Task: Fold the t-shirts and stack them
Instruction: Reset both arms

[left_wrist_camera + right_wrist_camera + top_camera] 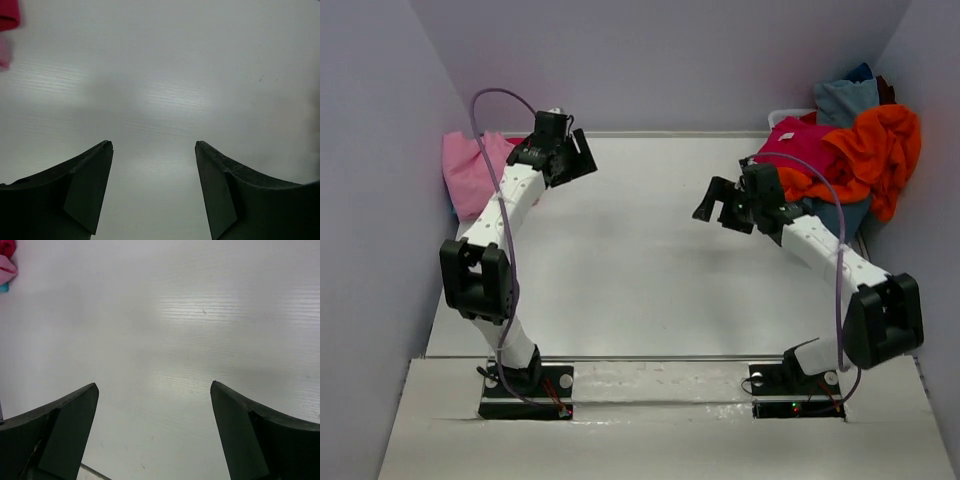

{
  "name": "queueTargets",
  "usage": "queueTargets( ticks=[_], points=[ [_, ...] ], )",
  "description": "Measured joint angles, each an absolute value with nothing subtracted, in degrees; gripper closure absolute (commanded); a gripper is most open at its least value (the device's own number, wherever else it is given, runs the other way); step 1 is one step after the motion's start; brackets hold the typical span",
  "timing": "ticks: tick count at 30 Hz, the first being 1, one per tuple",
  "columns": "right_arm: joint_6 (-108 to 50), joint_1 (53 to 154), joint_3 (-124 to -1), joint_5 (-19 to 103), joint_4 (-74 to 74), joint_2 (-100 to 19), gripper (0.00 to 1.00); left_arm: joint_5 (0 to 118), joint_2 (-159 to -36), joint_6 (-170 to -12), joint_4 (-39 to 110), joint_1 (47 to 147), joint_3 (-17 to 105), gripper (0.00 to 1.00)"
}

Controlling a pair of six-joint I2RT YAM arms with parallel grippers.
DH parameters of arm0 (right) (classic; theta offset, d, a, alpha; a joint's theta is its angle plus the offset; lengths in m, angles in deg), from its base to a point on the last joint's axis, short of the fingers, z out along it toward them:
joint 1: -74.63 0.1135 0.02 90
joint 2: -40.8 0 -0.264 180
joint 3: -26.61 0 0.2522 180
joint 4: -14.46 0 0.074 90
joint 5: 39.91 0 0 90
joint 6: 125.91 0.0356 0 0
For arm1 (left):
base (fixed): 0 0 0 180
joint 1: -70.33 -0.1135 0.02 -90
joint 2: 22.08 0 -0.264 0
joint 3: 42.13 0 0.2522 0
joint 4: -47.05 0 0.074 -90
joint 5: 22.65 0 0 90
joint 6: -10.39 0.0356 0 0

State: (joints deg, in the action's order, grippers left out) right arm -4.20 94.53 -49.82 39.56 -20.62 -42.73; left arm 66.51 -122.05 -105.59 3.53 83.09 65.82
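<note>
A light pink t-shirt (470,172) lies bunched against the left wall, with a sliver of turquoise (4,287) under it in the right wrist view. At the back right lies a heap of t-shirts: magenta (805,148), orange (882,150) and grey-blue (845,100). My left gripper (582,158) hovers open just right of the pink shirt, with nothing between its fingers (90,185). My right gripper (713,208) hangs open left of the heap, over bare table (160,340). A magenta cloth edge (7,15) shows in the corner of the left wrist view.
The white table (640,270) is walled in on the left, back and right. A white basket rim (790,114) shows behind the heap at the back right. A purple cable (505,200) loops along each arm.
</note>
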Motion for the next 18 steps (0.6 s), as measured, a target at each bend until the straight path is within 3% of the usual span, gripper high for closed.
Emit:
queueTargets(
  ticks=[11, 18],
  points=[
    [-2.72, 94.53, -36.47, 43.56, -15.24, -22.67, 0.00, 63.16, -100.78, -105.52, 13.69, 90.80, 42.57, 0.21],
    [-3.20, 94.53, -33.60, 45.94, -13.49, -18.95, 0.00, 62.99, -101.65, -102.81, 15.75, 93.95, 38.79, 0.20]
  ],
)
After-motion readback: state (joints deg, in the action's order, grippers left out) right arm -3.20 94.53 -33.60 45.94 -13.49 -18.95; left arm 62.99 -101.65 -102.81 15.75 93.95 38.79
